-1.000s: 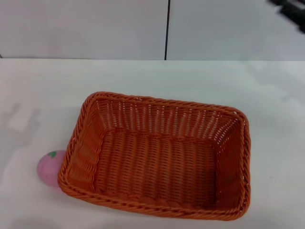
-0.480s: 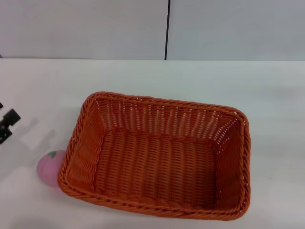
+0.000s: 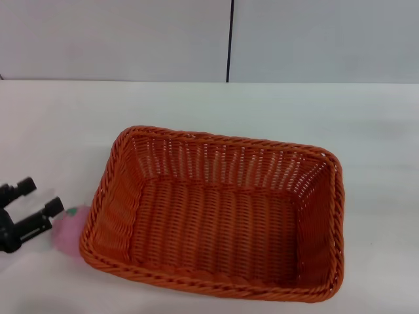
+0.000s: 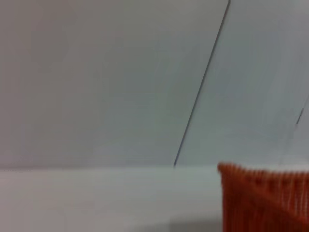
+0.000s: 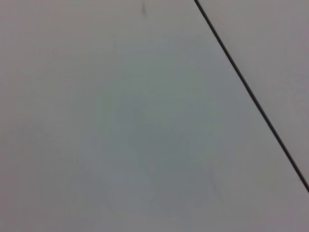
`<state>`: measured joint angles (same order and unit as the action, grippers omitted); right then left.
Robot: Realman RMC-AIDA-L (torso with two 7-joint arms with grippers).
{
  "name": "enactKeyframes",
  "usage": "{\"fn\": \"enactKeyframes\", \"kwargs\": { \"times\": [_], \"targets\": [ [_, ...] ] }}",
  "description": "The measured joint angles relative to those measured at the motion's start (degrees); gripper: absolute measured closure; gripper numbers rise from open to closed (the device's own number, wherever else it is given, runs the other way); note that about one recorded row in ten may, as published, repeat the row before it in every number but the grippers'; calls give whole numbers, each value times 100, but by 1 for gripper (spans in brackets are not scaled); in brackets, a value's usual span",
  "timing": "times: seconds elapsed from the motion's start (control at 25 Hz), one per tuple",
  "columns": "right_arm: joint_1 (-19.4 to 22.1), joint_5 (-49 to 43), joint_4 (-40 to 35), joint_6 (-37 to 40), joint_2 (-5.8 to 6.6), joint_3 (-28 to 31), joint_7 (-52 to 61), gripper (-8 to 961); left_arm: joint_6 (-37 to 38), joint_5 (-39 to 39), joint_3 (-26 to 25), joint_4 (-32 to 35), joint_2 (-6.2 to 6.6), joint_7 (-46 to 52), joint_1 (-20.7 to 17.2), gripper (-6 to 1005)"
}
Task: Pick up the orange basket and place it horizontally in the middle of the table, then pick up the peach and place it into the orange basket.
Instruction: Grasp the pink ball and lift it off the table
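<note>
The orange basket (image 3: 219,219) lies lengthwise across the middle of the white table (image 3: 314,111), open side up and empty. A corner of the orange basket (image 4: 263,195) also shows in the left wrist view. The pink peach (image 3: 71,229) rests on the table against the basket's left end. My left gripper (image 3: 39,198) reaches in from the left edge, open, with one black fingertip (image 3: 54,207) just over the peach's back-left side and the other farther back. It holds nothing. My right gripper is out of view.
A grey wall with a dark vertical seam (image 3: 230,39) stands behind the table. The right wrist view shows only that wall and seam (image 5: 251,92).
My left gripper has come in from the left edge and moved down and right toward the peach. The right arm left the top right corner. Basket and peach have not moved.
</note>
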<state>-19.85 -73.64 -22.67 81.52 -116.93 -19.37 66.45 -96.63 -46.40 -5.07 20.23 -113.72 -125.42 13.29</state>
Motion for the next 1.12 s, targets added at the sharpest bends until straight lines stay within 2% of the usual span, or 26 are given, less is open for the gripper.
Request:
{"fn": "enactKeyframes", "kwargs": {
  "times": [0.2,0.4,0.76,1.12],
  "targets": [
    [-50,-3,25,-22,-16,-18,-1,493,276,2,230,36,-49,0,-49,185],
    [-56,-3,45,-27,-27,-29,-1,493,286,104,264,39,-54,34,-82,186],
    [-57,-3,177,-29,-30,-27,-70,492,294,141,721,42,-62,128,-85,188],
    [-48,-3,193,-32,-36,-23,-117,493,290,315,753,42,-89,136,-64,189]
  ]
}}
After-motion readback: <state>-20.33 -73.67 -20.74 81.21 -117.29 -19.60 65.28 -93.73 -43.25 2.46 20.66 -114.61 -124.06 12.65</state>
